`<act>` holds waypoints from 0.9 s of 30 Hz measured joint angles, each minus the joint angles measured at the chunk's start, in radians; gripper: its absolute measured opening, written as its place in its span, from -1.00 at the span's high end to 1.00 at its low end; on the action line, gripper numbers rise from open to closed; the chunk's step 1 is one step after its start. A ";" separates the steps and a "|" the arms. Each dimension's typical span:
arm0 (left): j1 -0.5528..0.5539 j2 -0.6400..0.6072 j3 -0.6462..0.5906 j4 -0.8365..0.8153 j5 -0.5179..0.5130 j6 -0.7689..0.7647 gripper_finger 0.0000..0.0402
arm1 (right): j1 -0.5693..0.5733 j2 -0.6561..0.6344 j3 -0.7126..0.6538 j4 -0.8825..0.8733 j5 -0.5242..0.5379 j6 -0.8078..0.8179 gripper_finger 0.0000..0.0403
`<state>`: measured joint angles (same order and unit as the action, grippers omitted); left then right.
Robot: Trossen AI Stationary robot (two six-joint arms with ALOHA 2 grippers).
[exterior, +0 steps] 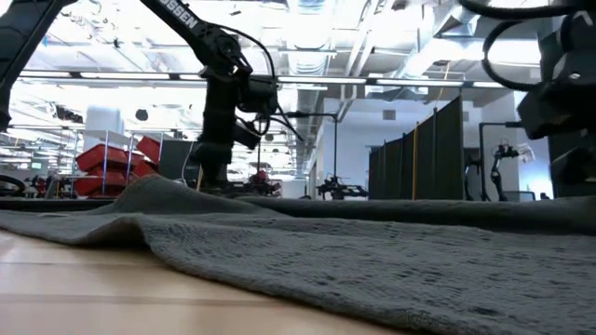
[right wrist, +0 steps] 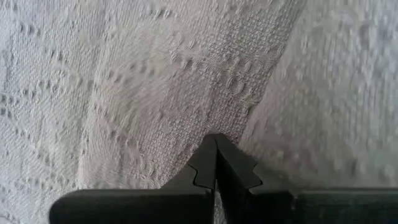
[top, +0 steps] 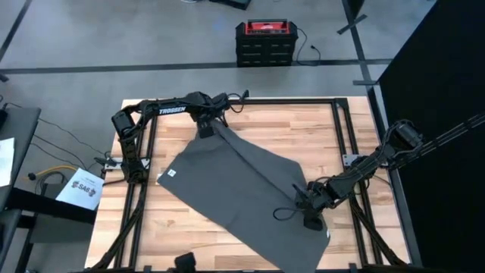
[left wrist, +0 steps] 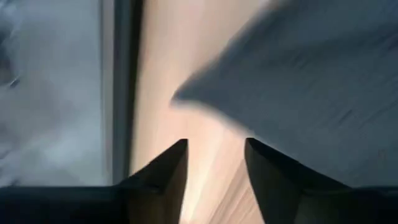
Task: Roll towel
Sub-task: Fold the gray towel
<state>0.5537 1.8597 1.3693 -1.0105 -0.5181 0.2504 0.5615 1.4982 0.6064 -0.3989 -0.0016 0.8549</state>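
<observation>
Towel [exterior: 391, 270], far edge hidden

Two dark, near-black jointed arms of slim links and thick round joints. The left arm [top: 163, 108], at upper left of the high view, carries white "TROSSEN" lettering along one link and loose black cables near its wrist. The right arm [top: 364, 168], at right, looks plain black. Wrist views show dark, wedge-shaped fingers [left wrist: 168, 171].

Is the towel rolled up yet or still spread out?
Spread out, unrolled: the towel lies flat diagonally across the table, with the right pincer resting on it.
</observation>
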 joint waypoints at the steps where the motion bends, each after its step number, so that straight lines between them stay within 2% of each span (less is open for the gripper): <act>1: -0.005 -0.010 0.006 -0.032 -0.008 -0.038 0.19 | -0.013 0.000 0.000 0.001 0.004 -0.017 1.00; 4: -0.035 -0.050 0.011 -0.080 0.046 -0.146 0.12 | -0.059 0.000 0.000 0.003 0.032 -0.078 1.00; 7: -0.103 -0.087 -0.015 -0.054 0.235 -0.223 0.12 | -0.117 0.001 0.000 0.010 0.074 -0.135 1.00; 9: -0.163 -0.099 -0.045 0.001 0.325 -0.249 0.13 | -0.161 0.002 -0.001 0.017 0.096 -0.185 1.00; 12: -0.264 -0.101 -0.106 0.113 0.354 -0.278 0.13 | -0.230 0.005 -0.005 0.062 0.119 -0.274 1.00; 15: -0.353 -0.092 -0.182 0.252 0.357 -0.316 0.13 | -0.299 0.009 -0.010 0.188 0.125 -0.409 1.00; 18: -0.412 -0.091 -0.254 0.315 0.357 -0.362 0.13 | -0.341 0.014 0.005 0.264 0.124 -0.528 1.00; 22: -0.440 -0.091 -0.339 0.293 0.357 -0.442 0.14 | -0.360 0.000 0.115 0.094 0.119 -0.594 1.00; 27: -0.432 -0.104 -0.429 0.277 0.356 -0.487 0.14 | -0.313 -0.028 0.260 -0.217 0.119 -0.552 1.00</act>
<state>0.1221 1.7555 0.9399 -0.7336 -0.1619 -0.2368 0.2481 1.4704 0.8668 -0.6159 0.1176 0.3030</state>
